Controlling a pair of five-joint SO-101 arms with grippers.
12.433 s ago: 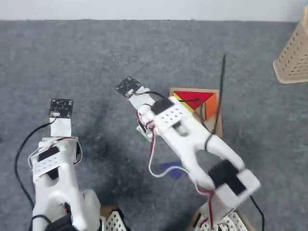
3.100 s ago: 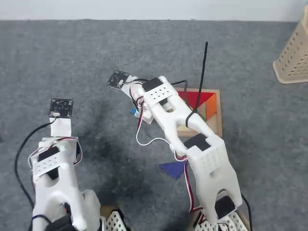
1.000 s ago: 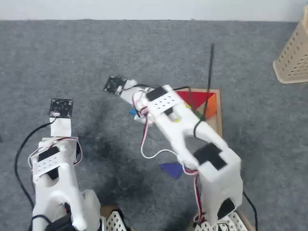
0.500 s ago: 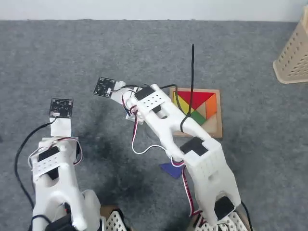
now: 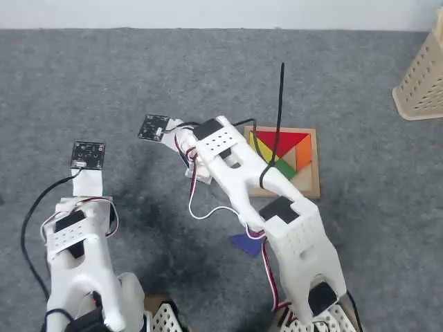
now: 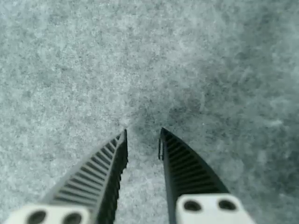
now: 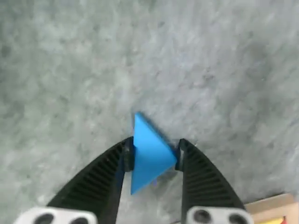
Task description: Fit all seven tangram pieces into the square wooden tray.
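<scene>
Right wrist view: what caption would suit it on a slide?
Right gripper clamped on a light blue triangular tangram piece over the grey carpeted table.

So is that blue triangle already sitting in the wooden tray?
No, the right gripper holds the blue triangle over the carpet, outside the tray.

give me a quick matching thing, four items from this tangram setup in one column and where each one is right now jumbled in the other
Things:
1. blue triangle
2. purple triangle
3. red triangle
4. left gripper

Places:
A. lying inside the wooden tray
B. over bare carpet, holding nothing
C. between the fingers of the right gripper
D. flat on the carpet, outside the tray

Pairs: 1-C, 2-D, 3-A, 4-B
</scene>
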